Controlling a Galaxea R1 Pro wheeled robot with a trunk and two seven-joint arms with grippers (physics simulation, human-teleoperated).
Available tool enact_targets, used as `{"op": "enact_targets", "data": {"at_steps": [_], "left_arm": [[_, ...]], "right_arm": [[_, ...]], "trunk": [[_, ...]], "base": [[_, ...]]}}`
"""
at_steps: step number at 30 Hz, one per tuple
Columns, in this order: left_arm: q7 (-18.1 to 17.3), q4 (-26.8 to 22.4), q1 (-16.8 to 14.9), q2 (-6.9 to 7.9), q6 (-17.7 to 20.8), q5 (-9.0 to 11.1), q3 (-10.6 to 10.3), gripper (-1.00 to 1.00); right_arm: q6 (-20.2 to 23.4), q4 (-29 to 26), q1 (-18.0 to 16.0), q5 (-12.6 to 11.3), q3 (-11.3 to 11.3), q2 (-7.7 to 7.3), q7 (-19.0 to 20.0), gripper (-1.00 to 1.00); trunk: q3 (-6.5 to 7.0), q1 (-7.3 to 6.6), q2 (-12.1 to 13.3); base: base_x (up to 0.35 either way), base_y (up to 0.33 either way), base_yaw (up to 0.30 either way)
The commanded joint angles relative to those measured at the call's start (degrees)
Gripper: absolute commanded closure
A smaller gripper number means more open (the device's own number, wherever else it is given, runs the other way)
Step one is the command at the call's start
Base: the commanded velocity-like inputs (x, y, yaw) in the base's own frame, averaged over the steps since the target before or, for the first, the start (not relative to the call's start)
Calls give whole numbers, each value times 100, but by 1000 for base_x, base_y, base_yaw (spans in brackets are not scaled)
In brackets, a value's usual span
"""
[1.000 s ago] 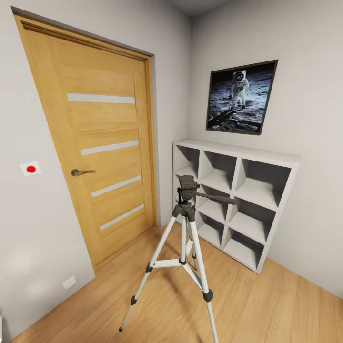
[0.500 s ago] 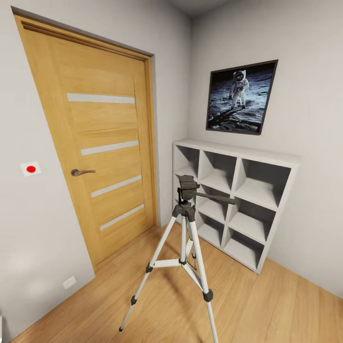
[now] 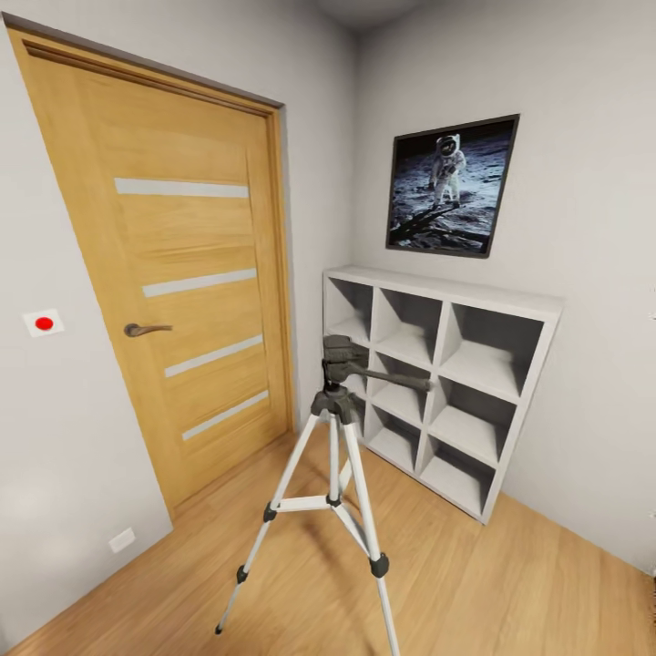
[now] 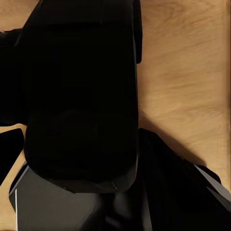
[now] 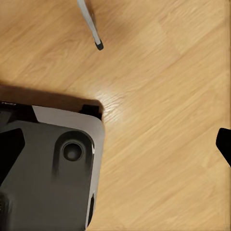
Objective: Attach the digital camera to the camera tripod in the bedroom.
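silver-legged black-headed camera tripod [image 3: 333, 428] upright on light wood plank floor [image 3: 510, 583] | beside white cube shelves [image 3: 435, 374] | pincers' state: cannot tell

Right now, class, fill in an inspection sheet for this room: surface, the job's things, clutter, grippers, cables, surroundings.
Surface: light wood plank floor.
Job's things: camera tripod upright on the floor, three legs spread, nothing mounted on its head; a leg tip rests on the planks. Digital camera: black, at the left gripper's fingers.
Clutter: nothing seen.
Grippers: state cannot be told.
Cables: nothing seen.
Surroundings: oak door shut, white cube shelves with bare compartments, astronaut poster, grey walls.
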Motion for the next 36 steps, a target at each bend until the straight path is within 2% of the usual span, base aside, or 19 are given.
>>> {"op": "enact_targets", "data": {"at_steps": [1,12,21,36], "left_arm": [[-16,6,-2,0,-17,38,-49,100],[-16,6,-2,0,-17,39,-49,100],[-16,6,-2,0,-17,38,-49,100],[-16,6,-3,2,-17,45,-49,100]], "right_arm": [[-6,12,-5,46,-28,-2,13,-100],[-25,12,-5,46,-28,-2,8,-100],[-40,12,-5,47,-28,-3,8,-100],[-48,12,-5,43,-28,-2,7,-100]], "trunk": [[-2,2,-4],[-2,2,-4],[-2,2,-4],[-2,2,-4]], "base": [[0,-270,0],[0,-80,0],[0,-184,0],[0,-9,-2]]}}
